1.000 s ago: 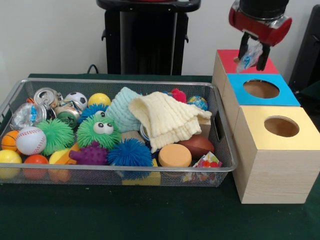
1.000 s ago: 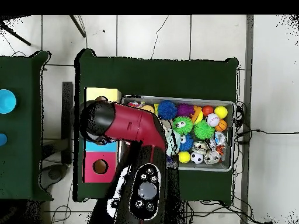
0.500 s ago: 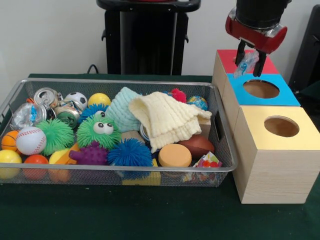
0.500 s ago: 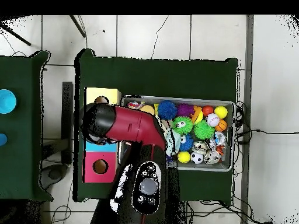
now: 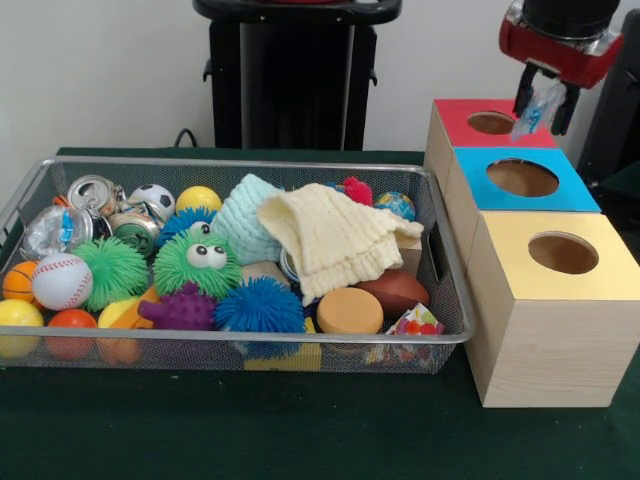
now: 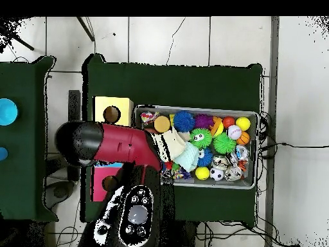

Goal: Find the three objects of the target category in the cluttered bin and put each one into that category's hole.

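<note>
Mostly balls (image 5: 61,281) and cloths (image 5: 335,237) in basket (image 5: 250,346)

Bright, even indoor light in both views, with no harsh glare. In the front view, soft shadows fall under the mesh bin (image 5: 240,345) and beside the boxes (image 5: 545,320) on the dark counter (image 5: 250,430). Focus is fairly crisp. In the overhead view, the floor (image 6: 295,96) looks nearly washed out.
</note>
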You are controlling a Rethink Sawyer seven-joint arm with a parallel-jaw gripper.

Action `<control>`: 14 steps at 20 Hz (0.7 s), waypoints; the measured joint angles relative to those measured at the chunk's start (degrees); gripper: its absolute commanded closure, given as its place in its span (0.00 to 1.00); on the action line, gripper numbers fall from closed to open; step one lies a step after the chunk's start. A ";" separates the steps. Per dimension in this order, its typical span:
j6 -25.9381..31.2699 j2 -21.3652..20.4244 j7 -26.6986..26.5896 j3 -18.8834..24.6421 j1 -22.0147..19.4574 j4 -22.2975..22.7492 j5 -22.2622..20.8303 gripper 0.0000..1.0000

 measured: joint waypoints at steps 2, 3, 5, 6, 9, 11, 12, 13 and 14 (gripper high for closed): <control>0.00 -0.77 0.00 -0.01 1.54 0.68 0.39 1.00; 0.00 -1.04 0.00 0.00 2.06 0.93 0.51 1.00; 0.01 -1.80 0.00 0.01 3.27 1.63 0.78 1.00; 0.00 -1.90 0.00 0.01 3.41 1.73 0.83 1.00; 0.01 -2.40 0.00 0.00 3.74 2.22 0.85 1.00; 0.08 -2.42 0.00 0.06 3.39 2.21 0.92 1.00; 0.21 -2.38 0.00 0.15 2.93 2.21 0.98 1.00; 0.30 -2.35 0.00 0.21 2.63 2.21 0.98 1.00; 0.43 -2.25 0.00 0.30 2.09 2.21 0.98 1.00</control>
